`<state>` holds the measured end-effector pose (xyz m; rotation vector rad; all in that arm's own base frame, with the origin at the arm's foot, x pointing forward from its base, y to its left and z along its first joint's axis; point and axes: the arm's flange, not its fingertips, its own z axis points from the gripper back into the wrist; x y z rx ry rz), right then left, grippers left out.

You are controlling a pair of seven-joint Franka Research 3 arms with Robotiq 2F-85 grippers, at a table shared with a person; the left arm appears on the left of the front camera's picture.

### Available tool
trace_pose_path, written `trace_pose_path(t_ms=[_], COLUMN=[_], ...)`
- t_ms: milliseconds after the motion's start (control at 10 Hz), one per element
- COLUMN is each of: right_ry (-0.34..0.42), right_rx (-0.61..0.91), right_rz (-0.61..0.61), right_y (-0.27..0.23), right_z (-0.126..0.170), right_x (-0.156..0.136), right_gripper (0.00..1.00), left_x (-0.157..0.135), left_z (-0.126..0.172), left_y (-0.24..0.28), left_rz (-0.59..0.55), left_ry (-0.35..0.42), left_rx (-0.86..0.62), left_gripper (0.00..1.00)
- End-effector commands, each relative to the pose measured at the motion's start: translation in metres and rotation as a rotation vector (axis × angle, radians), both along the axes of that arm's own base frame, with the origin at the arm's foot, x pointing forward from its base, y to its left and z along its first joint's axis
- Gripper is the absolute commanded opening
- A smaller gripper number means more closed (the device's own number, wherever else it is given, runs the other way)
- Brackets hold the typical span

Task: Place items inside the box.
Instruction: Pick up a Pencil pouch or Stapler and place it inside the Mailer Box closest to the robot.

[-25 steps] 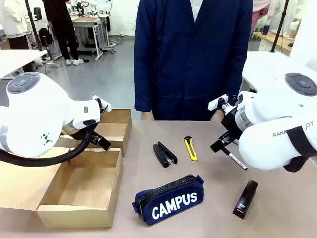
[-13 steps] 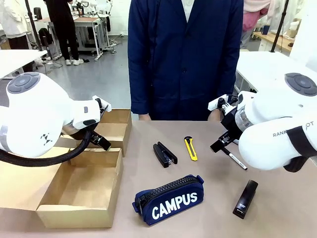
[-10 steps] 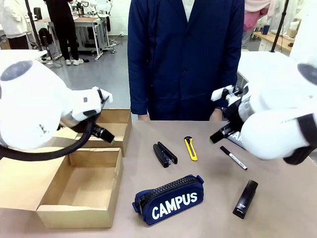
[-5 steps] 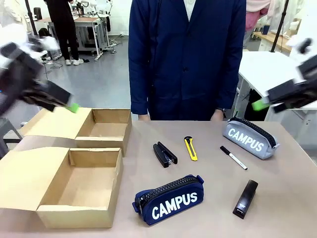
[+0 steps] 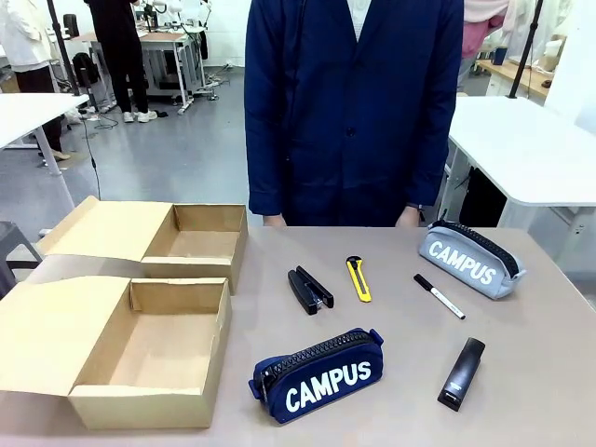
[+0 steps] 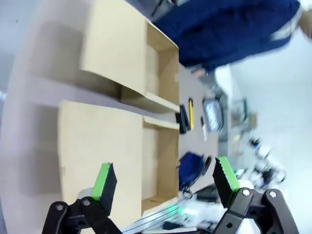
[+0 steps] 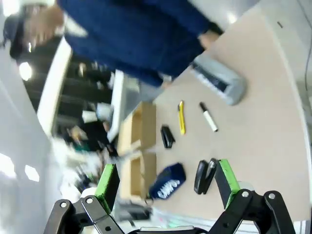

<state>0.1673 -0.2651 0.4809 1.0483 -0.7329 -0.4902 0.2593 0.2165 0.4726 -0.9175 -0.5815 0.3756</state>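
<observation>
This looks like a lab or workshop hall: a smooth grey floor [image 5: 177, 158], white work tables [image 5: 531, 149], a bench [image 5: 172, 42] loaded with equipment at the back, and a person [image 5: 354, 112] in a navy work coat.

A smaller cardboard box [image 5: 207, 218] sits open at the far left of the brown table [image 5: 391, 307], its flap laid back to the left; a person in a dark blue coat [image 5: 354, 112] stands at the far edge; a white table [image 5: 521, 149] stands behind on the right, another [image 5: 28, 107] on the left; two people [image 5: 116, 47] stand farther off by a workbench [image 5: 172, 42].
</observation>
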Motion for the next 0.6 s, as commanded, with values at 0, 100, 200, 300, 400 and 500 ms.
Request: trace_pose_path(t_ms=[0, 100, 200, 300, 400, 500], right_ry=[-0.028, 0.014, 0.024, 0.024, 0.024, 0.024], right_rx=[0.150, 0.134, 0.091, 0.091, 0.091, 0.091], right_rz=[-0.123, -0.258, -0.096, -0.096, -0.096, -0.096], right_y=[0.032, 0.027, -0.026, -0.026, -0.026, -0.026], right_z=[-0.072, -0.085, -0.029, -0.029, -0.029, -0.029], right_x=[-0.001, -0.004, -0.017, -0.017, -0.017, -0.017], right_gripper=[1.00, 1.00, 1.00, 1.00, 1.00, 1.00], left_x=[0.007, 0.007, -0.005, -0.005, -0.005, -0.005], left_z=[-0.028, -0.045, -0.019, -0.019, -0.019, -0.019], left_y=[-0.007, -0.007, 0.022, 0.022, 0.022, 0.022], left_rz=[0.174, 0.236, 0.103, 0.103, 0.103, 0.103], left_ry=[-0.027, -0.003, 0.025, 0.025, 0.025, 0.025], left_rx=[-0.197, -0.207, -0.107, -0.107, -0.107, -0.107], left_gripper=[1.00, 1.00, 1.00, 1.00, 1.00, 1.00])
